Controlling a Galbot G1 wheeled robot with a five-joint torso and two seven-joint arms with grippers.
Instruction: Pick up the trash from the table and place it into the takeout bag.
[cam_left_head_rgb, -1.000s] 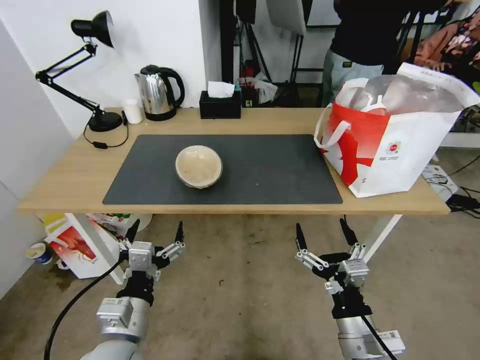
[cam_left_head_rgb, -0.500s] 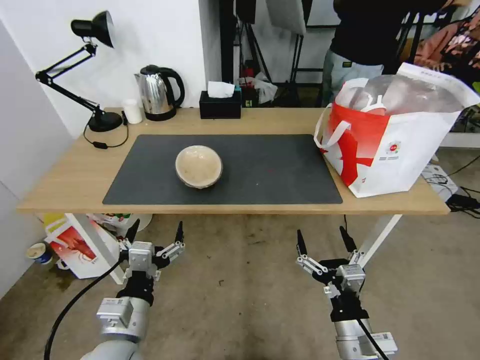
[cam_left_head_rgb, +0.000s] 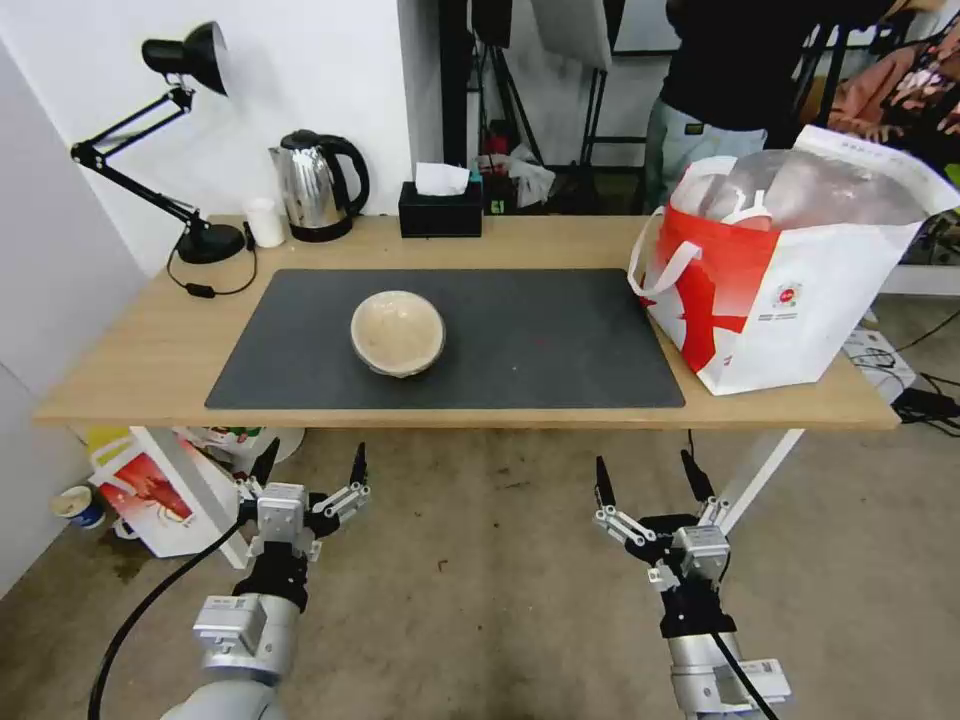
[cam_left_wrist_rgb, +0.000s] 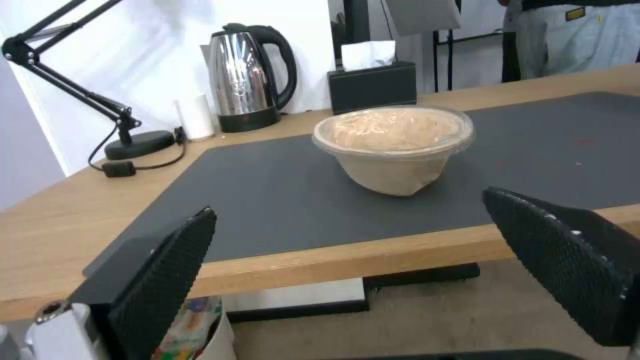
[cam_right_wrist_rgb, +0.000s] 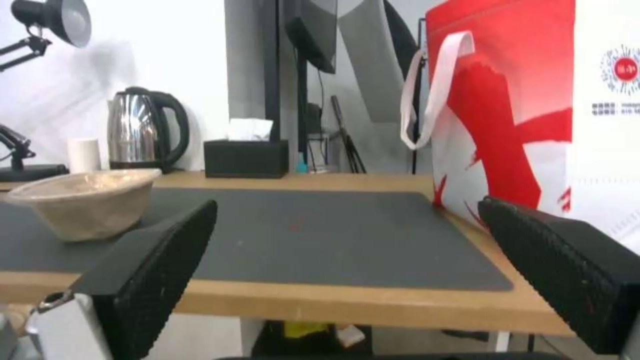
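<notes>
Both arms are held in front of the table (cam_left_head_rgb: 140, 350), a little above its top, not reaching yet.

Left gripper (cam_left_head_rgb: 310, 468): released, fingers spread wide, empty, pointed forward at the table, roughly in line w/ the bowl (cam_left_head_rgb: 397, 332). Left wrist view confirms: both pads (cam_left_wrist_rgb: 167, 280) far apart, the bowl (cam_left_wrist_rgb: 393, 147) framed between them beyond the table edge. Prob. held this way so the wrist cam keeps the target in sight before a reach.

Right gripper (cam_left_head_rgb: 648, 485): also released, empty, in front of the table toward the right end, nearer the bag (cam_left_head_rgb: 790, 280). In its wrist view the bag (cam_right_wrist_rgb: 527, 115) stands close on one side, the bowl (cam_right_wrist_rgb: 83, 202) far off on the other.

Trash left on the table: just the bowl, beige paper, upright w/ a clear film or lid over it, on the mat (cam_left_head_rgb: 540, 340) a bit left of the mat's centre, nothing touching it. Clear space all round = easy approach from front or above.

Bag: right end of the table, just off the mat's right edge, mouth open and tilted up, foil lining showing, something pale already inside (can't tell what). Open mouth facing up suits a drop-in from above.

Kettle (cam_left_head_rgb: 315, 185), tissue box (cam_left_head_rgb: 440, 208), lamp (cam_left_head_rgb: 190, 150) sit along the back edge, out of the way.

Judgement: task mostly done; the bowl is prob. the last item.
</notes>
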